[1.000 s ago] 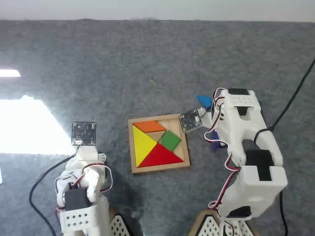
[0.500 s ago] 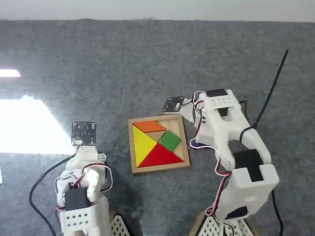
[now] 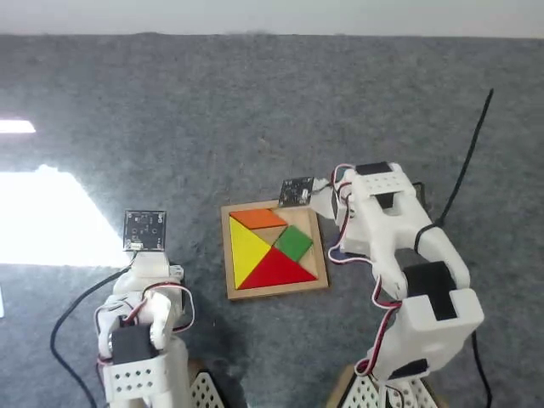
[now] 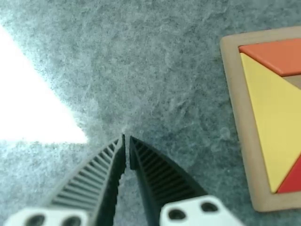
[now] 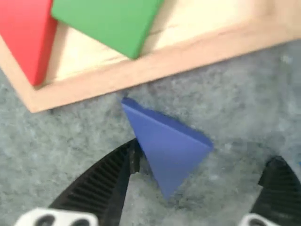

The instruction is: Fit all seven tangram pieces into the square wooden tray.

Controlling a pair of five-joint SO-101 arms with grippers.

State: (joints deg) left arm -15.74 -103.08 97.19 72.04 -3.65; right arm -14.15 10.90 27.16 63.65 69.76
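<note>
The tray [image 3: 227, 255] lies mid-bench on the grey felt of the bench [image 3: 212, 110]. Four pieces sit inside it: an orange piece [image 3: 257, 218] at 12 o'clock, a yellow triangle [image 3: 245, 249] at 9, a red triangle [image 3: 276, 270] at 6 and a green square [image 3: 294, 242] toward 2 o'clock. Bare wood shows along the 3 o'clock side.

The right arm bends over the tray's 3 o'clock edge. Its wrist view shows the right tool [image 5: 204, 160] spread wide over a blue triangle [image 5: 167, 143], which lies flat on the felt just beside the tray's outer rim — outside it, not in it. One finger [image 5: 113, 174] touches the triangle's edge; the other stands well apart from it. The tool grips nothing.

The left arm is at about 7 o'clock from the tray, well apart from it. The left tool [image 4: 126, 137] has its fingers pressed nearly together over bare felt — nothing is between them.
</note>
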